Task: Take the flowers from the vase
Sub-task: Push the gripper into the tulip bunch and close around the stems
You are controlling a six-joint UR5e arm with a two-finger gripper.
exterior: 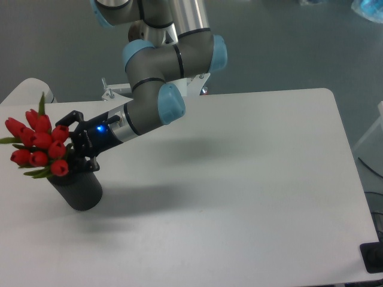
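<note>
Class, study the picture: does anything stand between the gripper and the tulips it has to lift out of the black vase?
Nothing visible does. The gripper is already at the flowers, its fingers on either side of the bunch just above the mouth of the vase. Whether they are pressing on the stems cannot be told.

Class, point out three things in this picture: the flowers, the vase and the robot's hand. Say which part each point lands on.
flowers [37,142], fixed camera, on a red bud mid-bunch.
vase [81,191], fixed camera, on its black side wall.
hand [73,143], fixed camera, between its fingertips by the stems.

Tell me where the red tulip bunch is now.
The tulip bunch is at the table's far left, leaning left over the mouth of the black vase, with the gripper at its right side.
</note>
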